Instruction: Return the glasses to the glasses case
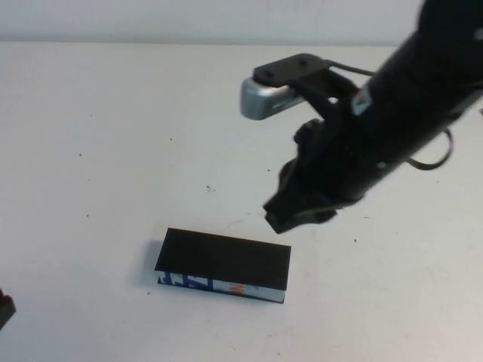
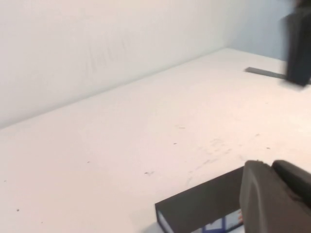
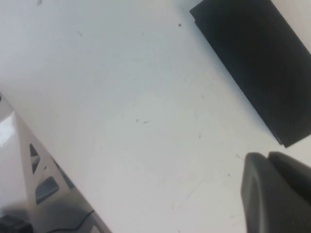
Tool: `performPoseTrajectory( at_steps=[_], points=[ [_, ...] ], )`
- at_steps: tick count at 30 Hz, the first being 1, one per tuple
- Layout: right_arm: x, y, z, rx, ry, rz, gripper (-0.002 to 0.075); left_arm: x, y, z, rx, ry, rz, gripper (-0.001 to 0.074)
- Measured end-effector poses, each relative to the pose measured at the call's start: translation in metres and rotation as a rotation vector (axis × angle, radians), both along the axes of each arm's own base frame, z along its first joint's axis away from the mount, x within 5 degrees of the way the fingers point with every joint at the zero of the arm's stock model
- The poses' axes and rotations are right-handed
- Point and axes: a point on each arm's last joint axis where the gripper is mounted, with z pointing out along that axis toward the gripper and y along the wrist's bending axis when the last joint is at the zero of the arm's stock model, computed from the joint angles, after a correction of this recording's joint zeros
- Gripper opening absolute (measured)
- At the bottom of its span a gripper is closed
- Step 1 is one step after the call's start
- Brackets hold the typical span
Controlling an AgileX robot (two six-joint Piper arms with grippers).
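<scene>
The glasses case (image 1: 223, 265) lies closed on the white table, black flap on top, its white side with blue and orange print facing the front. It also shows in the left wrist view (image 2: 201, 206) and in the right wrist view (image 3: 255, 63). The glasses are out of view. My right gripper (image 1: 296, 213) hangs above the table just right of and behind the case, shut and empty; its fingers (image 3: 277, 191) lie together. My left gripper (image 1: 4, 308) is at the front left edge, left of the case, its fingers (image 2: 274, 199) pressed together on nothing.
The right arm and its silver wrist camera (image 1: 266, 98) cross over the right half of the table. A dark object (image 2: 297, 46) stands at the far side in the left wrist view. The robot's base (image 3: 34, 194) shows in the right wrist view.
</scene>
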Motion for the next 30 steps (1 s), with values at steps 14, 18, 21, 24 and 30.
performPoseTrajectory(
  at_steps=[14, 18, 21, 24, 30],
  points=[
    [-0.151, -0.119, 0.025, 0.296, -0.265, -0.183, -0.0013, 0.029, 0.001, -0.095, -0.081, -0.002, 0.165, -0.0001],
    [-0.177, -0.14, 0.01, 0.362, -0.309, -0.219, -0.0013, 0.029, 0.001, -0.099, -0.07, 0.018, 0.161, -0.0001],
    [-0.189, -0.15, -0.001, 0.403, -0.338, -0.236, -0.0013, 0.029, 0.0, -0.1, -0.064, 0.029, 0.157, -0.0001],
    [-0.195, -0.154, -0.013, 0.447, -0.338, -0.252, -0.0013, 0.029, 0.0, -0.101, -0.062, 0.032, 0.155, -0.0001],
    [-0.192, -0.151, -0.036, 0.482, -0.312, -0.297, -0.0013, 0.028, 0.0, -0.101, -0.061, 0.034, 0.155, -0.0001]
  ],
)
